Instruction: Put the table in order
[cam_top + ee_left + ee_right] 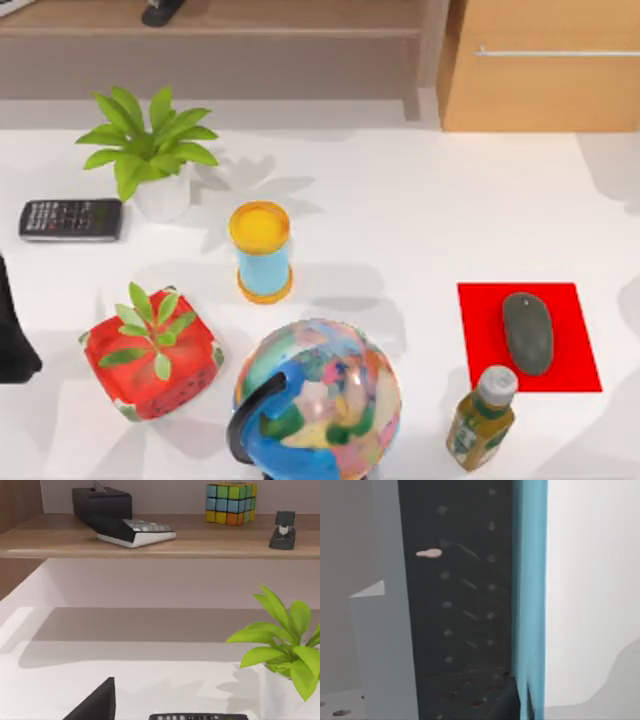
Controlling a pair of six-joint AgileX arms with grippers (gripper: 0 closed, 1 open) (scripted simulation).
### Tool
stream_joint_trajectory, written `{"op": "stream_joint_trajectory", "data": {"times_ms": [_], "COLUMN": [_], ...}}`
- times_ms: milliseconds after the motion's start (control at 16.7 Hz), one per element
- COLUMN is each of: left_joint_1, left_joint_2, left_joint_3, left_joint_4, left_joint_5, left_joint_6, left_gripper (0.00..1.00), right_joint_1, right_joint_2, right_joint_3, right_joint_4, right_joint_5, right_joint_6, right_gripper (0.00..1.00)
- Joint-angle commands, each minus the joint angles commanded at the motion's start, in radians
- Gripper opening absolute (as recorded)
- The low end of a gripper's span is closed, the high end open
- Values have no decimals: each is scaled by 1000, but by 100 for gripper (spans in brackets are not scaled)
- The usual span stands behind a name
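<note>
The white table carries a dark calculator at the left, near a green plant in a white pot. An orange-topped blue cylinder stands in the middle. At the front are a plant in a red pot, a colourful globe and a green bottle with a white cap. A grey mouse lies on a red mat. My left arm is a dark shape at the table's left edge. In the left wrist view the calculator's edge lies just beyond a dark fingertip.
A brown wooden shelf at the back holds a black desk phone, a colour cube and a stapler. A light-wood drawer unit stands at the back right. The right wrist view faces a dark dotted panel with a blue edge.
</note>
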State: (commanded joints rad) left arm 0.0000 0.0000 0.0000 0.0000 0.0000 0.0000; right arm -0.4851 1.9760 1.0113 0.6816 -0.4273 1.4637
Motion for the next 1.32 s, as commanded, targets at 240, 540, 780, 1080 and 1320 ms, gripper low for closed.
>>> {"op": "stream_joint_trajectory", "data": {"times_ms": [240,540,780,1080,1320], "left_joint_1": [0,0,0,0,0], "left_joint_2": [0,0,0,0,0], "left_joint_3": [0,0,0,0,0], "left_joint_4": [0,0,0,0,0], "left_joint_5": [0,0,0,0,0], "left_joint_6": [0,0,0,0,0], "left_gripper": [100,100,100,100,100], "right_joint_1": [0,0,-2,-16,-52], "right_joint_2": [0,0,-1,-57,-122], "right_joint_3": [0,0,-1,-64,-155], "right_joint_4": [0,0,0,19,45], "right_joint_5": [0,0,0,-28,-55], "right_joint_6": [0,0,0,-8,-17], "right_gripper": [98,100,100,100,100]}}
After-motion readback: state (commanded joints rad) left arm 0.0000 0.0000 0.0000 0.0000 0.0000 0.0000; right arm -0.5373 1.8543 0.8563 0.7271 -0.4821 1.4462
